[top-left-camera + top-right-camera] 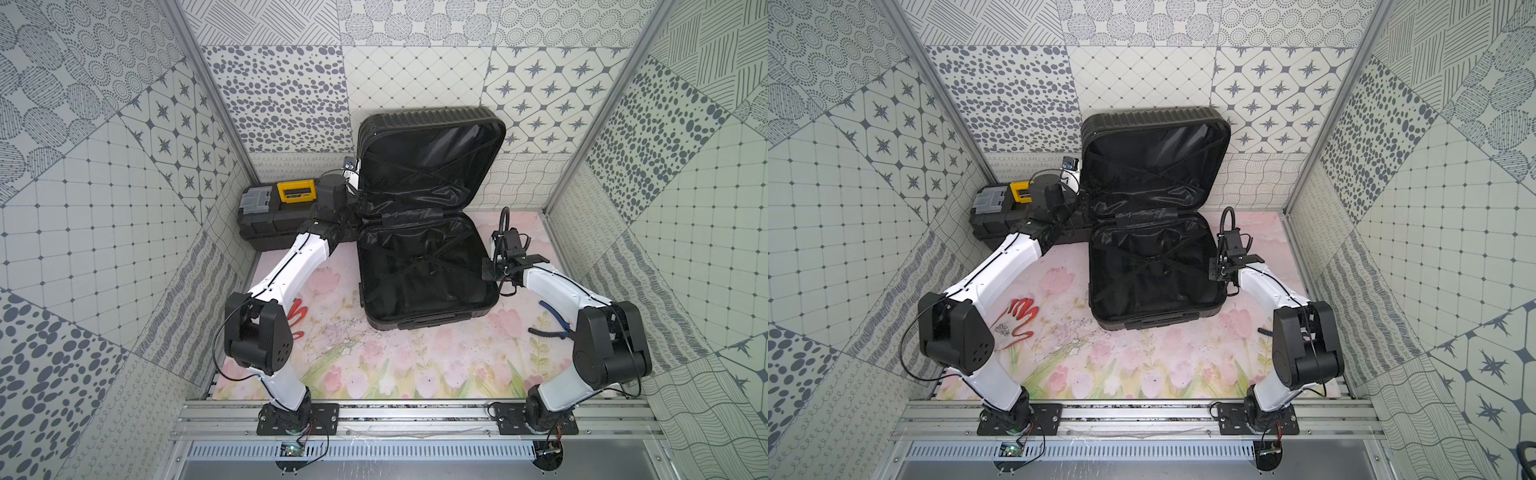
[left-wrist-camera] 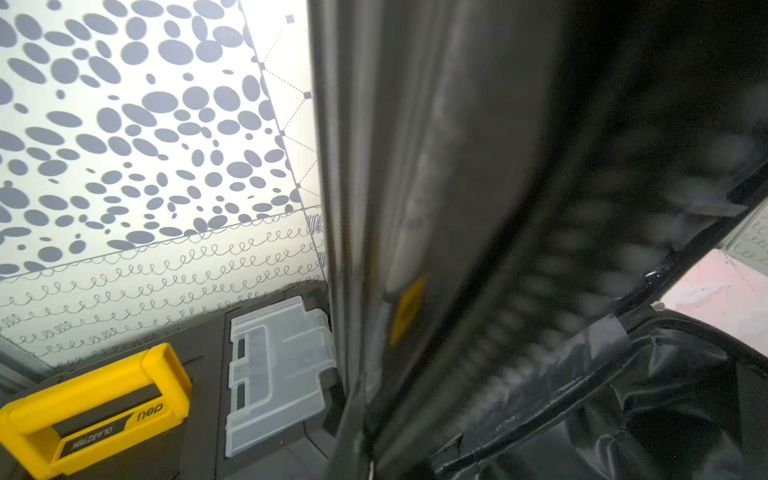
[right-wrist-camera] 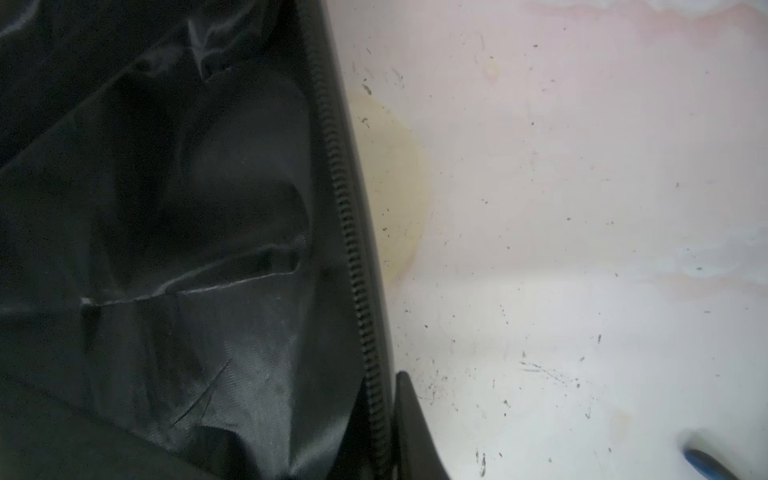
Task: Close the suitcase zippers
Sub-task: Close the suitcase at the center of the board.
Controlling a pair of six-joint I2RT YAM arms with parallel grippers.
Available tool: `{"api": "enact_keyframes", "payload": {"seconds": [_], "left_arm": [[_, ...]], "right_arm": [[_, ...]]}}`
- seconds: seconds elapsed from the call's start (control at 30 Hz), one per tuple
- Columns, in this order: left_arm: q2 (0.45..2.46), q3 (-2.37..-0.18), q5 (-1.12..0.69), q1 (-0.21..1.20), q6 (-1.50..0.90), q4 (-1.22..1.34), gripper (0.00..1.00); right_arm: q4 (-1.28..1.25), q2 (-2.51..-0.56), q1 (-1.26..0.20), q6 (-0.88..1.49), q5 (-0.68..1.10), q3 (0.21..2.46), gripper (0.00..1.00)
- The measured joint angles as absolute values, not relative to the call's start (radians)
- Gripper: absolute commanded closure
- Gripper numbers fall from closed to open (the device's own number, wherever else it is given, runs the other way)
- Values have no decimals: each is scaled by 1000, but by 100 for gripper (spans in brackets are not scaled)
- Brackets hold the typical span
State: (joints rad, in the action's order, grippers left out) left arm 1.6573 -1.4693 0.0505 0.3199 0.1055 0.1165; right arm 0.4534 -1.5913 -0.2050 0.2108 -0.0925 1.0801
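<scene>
Clearly open suitcase [image 1: 428, 266] on bench [image 1: 374, 365].
Left claw [image 1: 359, 199] by lid [image 1: 432, 158] edge, right claw [image 1: 489, 272] by zipper [image 3: 353, 249]; both pressed together.

Place: robot lab test cell.
Walls [image 1: 270, 95]: printed pattern panels at 9, 12 and 3 o'clock.
Frame: aluminium posts [image 1: 205, 79] in far corners.
Rail [image 1: 415, 419]: slotted extrusion at 6 o'clock, arm base plates [image 1: 297, 417] bolted on.
Wiring: bare circuit board [image 1: 291, 449], loose leads.
Floor: floral mat [image 1: 395, 365].
</scene>
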Motion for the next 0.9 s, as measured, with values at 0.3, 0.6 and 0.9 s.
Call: {"api": "enact_keyframes", "payload": {"seconds": [0.3, 0.6, 0.9], "left_arm": [[1464, -1180, 36, 329, 88, 221, 100], [1284, -986, -24, 343, 56, 149, 58], [1070, -831, -138, 349, -43, 7, 49]], "right_arm": [[440, -1596, -200, 201, -86, 1081, 100], [371, -1448, -134, 186, -11, 976, 30], [694, -1037, -32, 241, 44, 940, 7]]}}
